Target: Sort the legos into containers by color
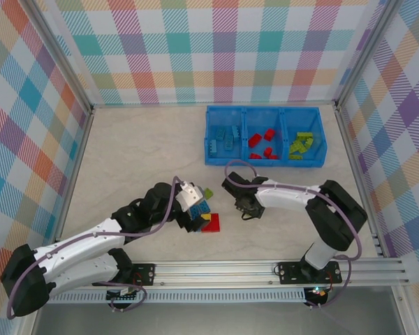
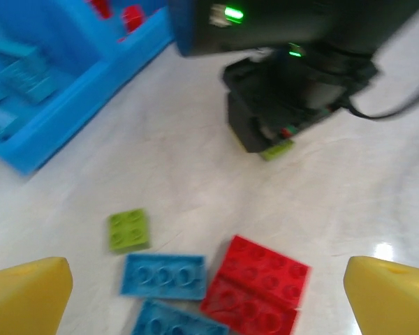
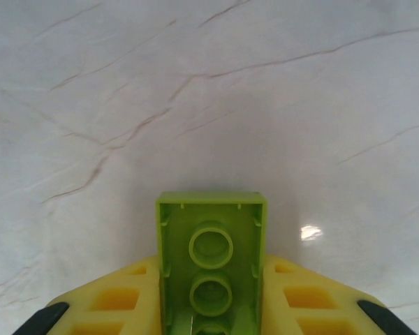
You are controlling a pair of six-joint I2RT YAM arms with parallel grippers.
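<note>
In the overhead view the blue bin (image 1: 265, 162) sits in the upper middle of the frame, a little to the right. Its left compartment holds light blue legos (image 1: 225, 139), the middle one red legos (image 1: 263, 144) and the right one lime legos (image 1: 304, 144). Below it, near the centre, a few loose bricks (image 1: 207, 209) lie on the marble table (image 1: 140, 153) in green, blue and red. The left gripper (image 1: 200, 218) is over them, and the right gripper (image 1: 246, 208) is low over the table just to their right; from here its fingers cannot be made out. In the left wrist view, yellow fingers (image 2: 28, 293) stand in the two bottom corners, spread wide with nothing between them. Ahead lie a small green square (image 2: 129, 230), two blue bars (image 2: 164, 276) and two red bricks (image 2: 255, 286), bunched together at the lower middle. The bin fills the upper left corner, and the right gripper's dark body is at upper centre with a held lime brick (image 2: 276, 149) at its tip. In the right wrist view, yellow fingers (image 3: 108, 301) pinch that brick at the bottom centre, its hollow underside facing the camera, with bare marble behind it.
</note>
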